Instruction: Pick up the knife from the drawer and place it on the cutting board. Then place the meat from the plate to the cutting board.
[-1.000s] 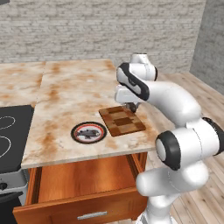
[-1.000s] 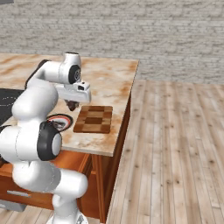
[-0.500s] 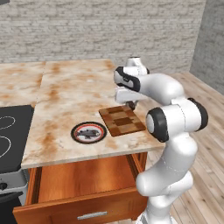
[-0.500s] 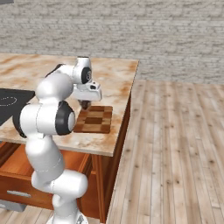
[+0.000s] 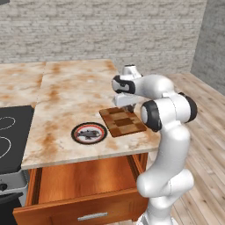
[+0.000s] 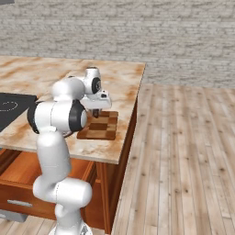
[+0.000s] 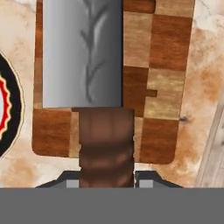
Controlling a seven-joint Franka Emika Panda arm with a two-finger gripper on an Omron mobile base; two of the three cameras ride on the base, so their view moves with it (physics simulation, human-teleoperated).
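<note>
Jaws: we are clamping them on the dark brown handle of the knife (image 7: 83, 65); in the hand view the handle is sitting squarely between the two finger tips of the gripper (image 7: 106, 183).
Knife: we are holding it over the cutting board (image 7: 166, 87), its grey blade stretching lengthwise along the board's side nearest the plate (image 7: 8, 109). Whether the blade is already touching the wood, we cannot tell.
Change: over the last second we are seeing the arm unfold and reach forward, elbow swinging up and round, while the gripper (image 5: 127, 104) has moved forward and down to the board. The knife has been carried over to the board; nothing else on the counter has moved.
Meaning: we are judging that the carry is over and the placing step is nearly done; what is left of this half is lowering and letting go.
Cutting board: in the left base view the cutting board (image 5: 125, 123) is lying near the counter's front right corner, just right of the plate (image 5: 89, 132).
Meat: the meat (image 5: 89, 132) is lying in the plate's centre, untouched, beside the board.
Drawer: the drawer (image 5: 79, 193) is standing pulled out below the board, and we are seeing nothing inside it.
Next: we are expecting to free the knife flat on the board, then to reach for the meat, leaving room for it on the free side.
</note>
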